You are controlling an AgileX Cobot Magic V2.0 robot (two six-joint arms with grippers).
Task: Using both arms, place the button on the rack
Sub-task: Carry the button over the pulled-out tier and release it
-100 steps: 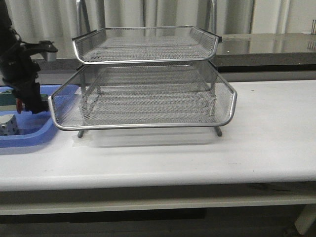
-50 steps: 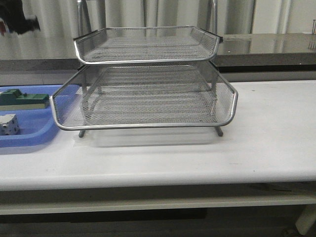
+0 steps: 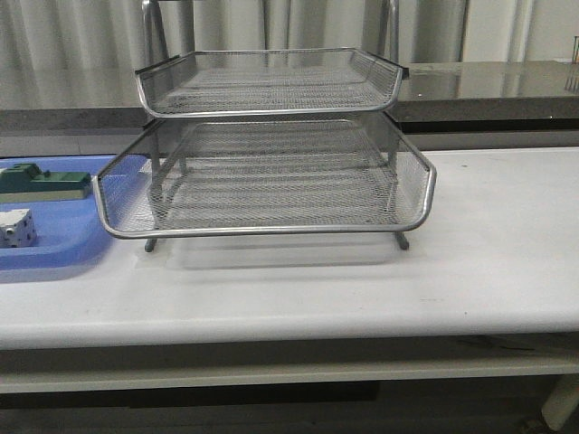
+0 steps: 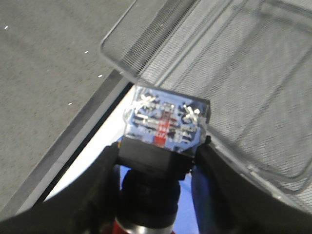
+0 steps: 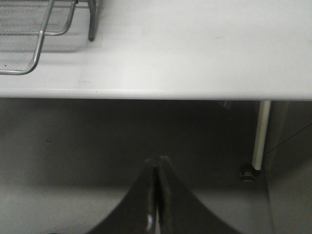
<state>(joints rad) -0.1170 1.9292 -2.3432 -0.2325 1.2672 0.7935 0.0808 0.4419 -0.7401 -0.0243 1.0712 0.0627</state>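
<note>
The silver wire-mesh rack stands mid-table in the front view; neither arm shows there. In the left wrist view my left gripper is shut on the button, whose clear end block points away, black body sits between the fingers and red cap shows at the frame's edge. It is held high above a corner of the rack. In the right wrist view my right gripper is shut and empty, above and in front of the table's front edge, with a rack corner in sight.
A flat blue tray at the table's left holds a green block and a white cube. A white table leg with a caster stands at the right front. A dark counter runs behind the rack.
My left arm has risen from the blue tray with the button and has left the front view at the upper left. The rack and tray items have not moved.
</note>
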